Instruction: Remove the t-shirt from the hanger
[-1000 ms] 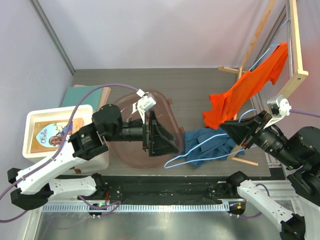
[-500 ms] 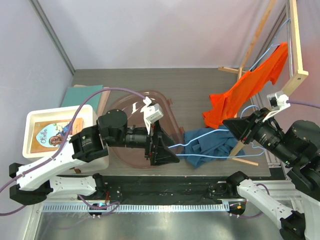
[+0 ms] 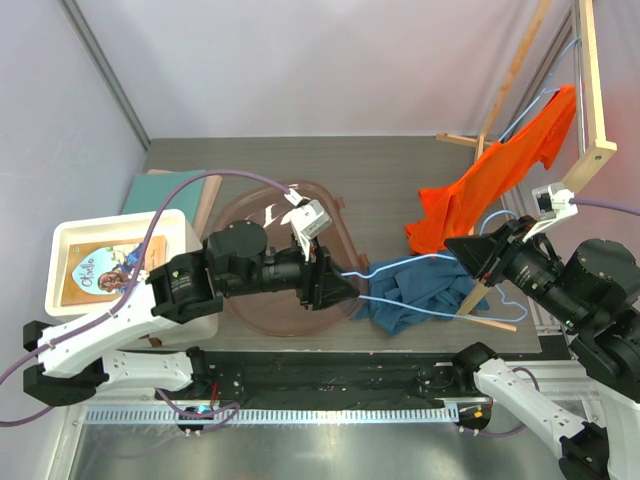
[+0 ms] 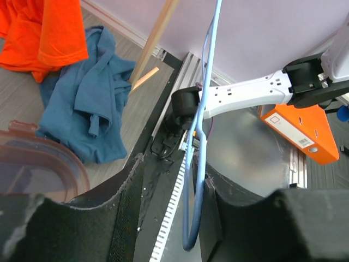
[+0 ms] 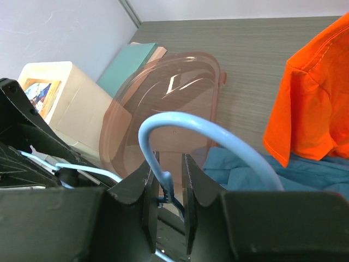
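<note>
Right claw (image 5: 169, 166) pinching the pale-blue wire hanger (image 5: 207, 129) by its hook, left claw (image 4: 173, 183) part-spread round its far end: hold it roughly level, wire already clear above the crumpled blue t-shirt (image 3: 402, 300) heaped on the tabletop (image 3: 380, 180)

The blue t-shirt (image 3: 405, 298) lies off the hanger, crumpled in a loose heap on the tabletop (image 3: 400, 170), close to its near edge and right of the middle. The hanger (image 5: 185, 121) is thin pale-blue wire (hook end toward the right), raised clear of the tabletop and stretched roughly level across and above the heap, its long sides running left to right.
</note>
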Robot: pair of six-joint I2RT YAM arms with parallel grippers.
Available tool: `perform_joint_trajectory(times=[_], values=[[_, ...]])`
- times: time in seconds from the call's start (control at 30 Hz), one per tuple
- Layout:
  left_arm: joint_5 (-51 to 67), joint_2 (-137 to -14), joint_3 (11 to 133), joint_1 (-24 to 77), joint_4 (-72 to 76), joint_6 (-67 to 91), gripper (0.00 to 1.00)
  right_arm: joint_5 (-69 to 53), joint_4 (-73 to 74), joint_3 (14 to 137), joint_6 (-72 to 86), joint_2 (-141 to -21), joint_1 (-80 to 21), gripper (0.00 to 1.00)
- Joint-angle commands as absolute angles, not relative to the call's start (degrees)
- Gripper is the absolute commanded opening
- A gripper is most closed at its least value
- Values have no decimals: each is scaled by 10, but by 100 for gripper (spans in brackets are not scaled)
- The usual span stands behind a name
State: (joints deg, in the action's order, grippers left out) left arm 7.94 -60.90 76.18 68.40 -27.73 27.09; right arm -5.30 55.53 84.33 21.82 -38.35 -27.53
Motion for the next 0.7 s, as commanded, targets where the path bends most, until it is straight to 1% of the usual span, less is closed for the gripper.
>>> perform_joint_trajectory(times=[0.0, 0.03, 0.1, 0.13, 0.17, 0.2, 0.23, 0.27, 0.3, 0.37, 0.4, 0.43, 0.5, 0.57, 0.67], values=[[74, -615, 771, 686, -236, 275, 38, -60, 526, 847, 221, -378, -275, 1], [75, -618, 772, 686, -237, 276, 26, -58, 526, 848, 221, -378, -276, 1], [83, -617, 770, 686, -236, 277, 16, -57, 527, 853, 218, -379, -275, 1], [83, -615, 768, 686, -235, 278, 3, -57, 529, 854, 216, -378, -275, 1], [80, -612, 766, 686, -234, 278, 0, -56, 529, 854, 215, -378, -275, 1], [74, -607, 761, 686, -235, 276, 0, -50, 531, 855, 213, -375, -275, 3], [69, -597, 758, 686, -235, 275, 0, -47, 532, 854, 212, -374, -275, 7], [53, -591, 754, 686, -236, 274, 0, -43, 533, 854, 210, -374, -275, 16], [43, -583, 747, 686, -239, 274, 0, -40, 535, 856, 206, -373, -275, 36], [16, -557, 739, 686, -258, 274, 0, -33, 537, 859, 204, -369, -275, 57], [-16, -547, 733, 686, -267, 272, 0, -26, 537, 861, 200, -361, -274, 71], [-29, -536, 730, 686, -287, 272, 0, -15, 535, 863, 196, -357, -275, 78], [-61, -503, 721, 686, -307, 272, 0, -4, 529, 874, 190, -346, -275, 84], [-75, -464, 710, 686, -333, 277, 0, 31, 521, 884, 183, -323, -275, 88], [-103, -419, 691, 686, -352, 279, 0, 85, 492, 893, 167, -280, -275, 91]])
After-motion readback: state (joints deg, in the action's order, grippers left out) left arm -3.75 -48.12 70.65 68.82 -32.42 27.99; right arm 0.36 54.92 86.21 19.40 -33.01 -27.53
